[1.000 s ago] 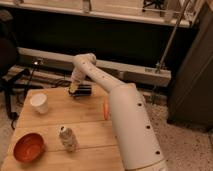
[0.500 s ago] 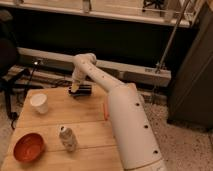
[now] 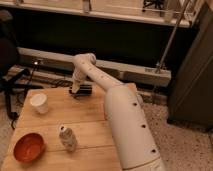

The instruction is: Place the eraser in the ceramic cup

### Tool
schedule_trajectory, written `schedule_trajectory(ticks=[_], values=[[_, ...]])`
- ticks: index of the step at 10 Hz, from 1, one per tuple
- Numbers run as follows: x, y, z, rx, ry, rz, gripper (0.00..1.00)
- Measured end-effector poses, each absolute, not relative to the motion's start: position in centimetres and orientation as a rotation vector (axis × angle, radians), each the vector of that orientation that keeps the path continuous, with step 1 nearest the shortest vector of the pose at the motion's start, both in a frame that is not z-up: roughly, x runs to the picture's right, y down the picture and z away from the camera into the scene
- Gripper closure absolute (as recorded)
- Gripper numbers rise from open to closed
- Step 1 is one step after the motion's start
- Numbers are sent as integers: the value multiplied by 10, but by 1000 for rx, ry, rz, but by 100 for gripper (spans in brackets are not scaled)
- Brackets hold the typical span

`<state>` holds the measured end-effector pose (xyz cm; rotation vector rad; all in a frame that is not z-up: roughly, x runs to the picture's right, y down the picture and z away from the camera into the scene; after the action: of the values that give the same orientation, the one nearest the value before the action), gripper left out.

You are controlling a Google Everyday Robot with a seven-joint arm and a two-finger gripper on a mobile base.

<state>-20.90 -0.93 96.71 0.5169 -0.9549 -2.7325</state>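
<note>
Hanging low over the far edge of the tabletop (image 3: 87, 114), the gripper (image 3: 75, 90) points down at the left end, as seen from here, of the eraser (image 3: 85, 90). The view is murky back there, so I can't tell whether the gripper is open or closed, or whether it has hold of the eraser or only sits against it. The eraser is a black bar lying flat, with its long axis running roughly along the far edge and side to side across the view. The gripper is at one end, not the middle. Only one arm (image 3: 125, 120) is present; it reaches across from the near right.

The key relation is that the ceramic cup (image 3: 39, 103) stands upright, mouth up, near the left edge of the tabletop. It is well apart from the gripper, to the left and somewhat nearer the viewer. Bare wood lies between the two, with nothing in the way. My read is that the carry would go left and slightly back toward the robot, and the bar would need to tip end-down to fit the cup's mouth, since it looks about as long as the cup is tall.

Further out, a silver can (image 3: 67, 139) and a red bowl (image 3: 29, 147) sit at the near side, both off that path.
</note>
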Motion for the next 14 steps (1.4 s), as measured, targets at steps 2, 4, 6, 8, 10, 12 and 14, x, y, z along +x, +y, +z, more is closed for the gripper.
schedule_trajectory(ticks=[2,4,6,8,10,12,14], values=[[-209,-9,968,511,-961,-2736,48],[-209,-9,970,506,-964,-2739,48],[-209,-10,970,504,-965,-2741,48],[-209,-10,970,502,-970,-2742,36],[-209,-7,969,498,-981,-2743,21],[-209,-8,969,499,-980,-2743,20],[-210,-9,968,502,-978,-2745,20]])
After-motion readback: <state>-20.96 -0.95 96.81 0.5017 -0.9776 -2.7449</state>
